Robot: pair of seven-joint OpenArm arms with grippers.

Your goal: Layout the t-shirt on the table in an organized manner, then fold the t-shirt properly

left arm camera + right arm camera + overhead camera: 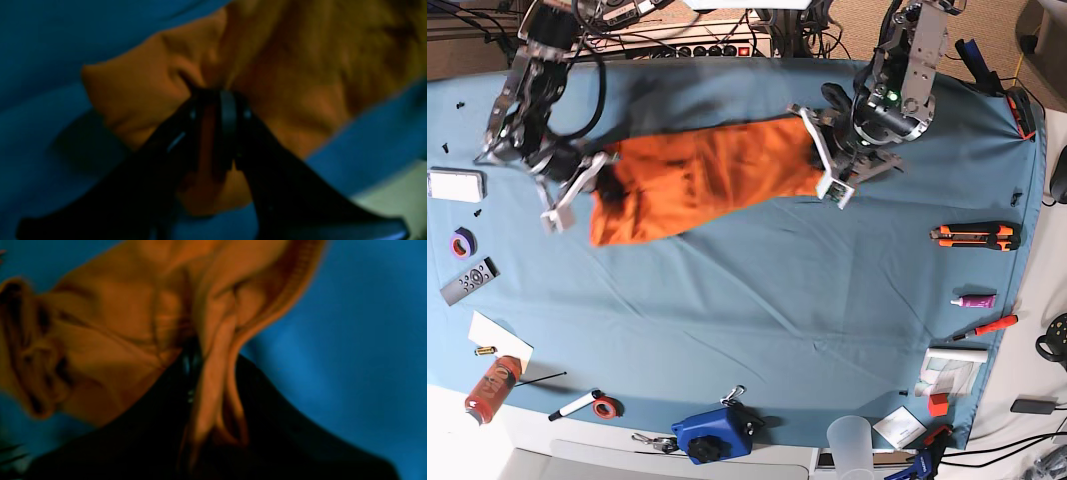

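The orange t-shirt [707, 175] lies bunched into a long band across the far half of the blue-covered table [757, 320], stretched between both grippers. My left gripper [819, 160] is at the shirt's right end in the base view; in its wrist view the left gripper [218, 96] has its jaws pinched on a fold of the t-shirt [300, 66]. My right gripper [592, 190] is at the shirt's left end. In the right wrist view the right gripper [200, 353] is shut with a ribbed edge of the t-shirt [116, 323] running between its fingers.
A utility knife [974, 236], a pink tube [975, 300] and a red screwdriver [987, 327] lie along the right edge. A plastic cup [852, 440] and a blue device [712, 435] sit at the near edge. A remote [469, 281], purple tape [463, 242] and an orange bottle [492, 387] are at the left.
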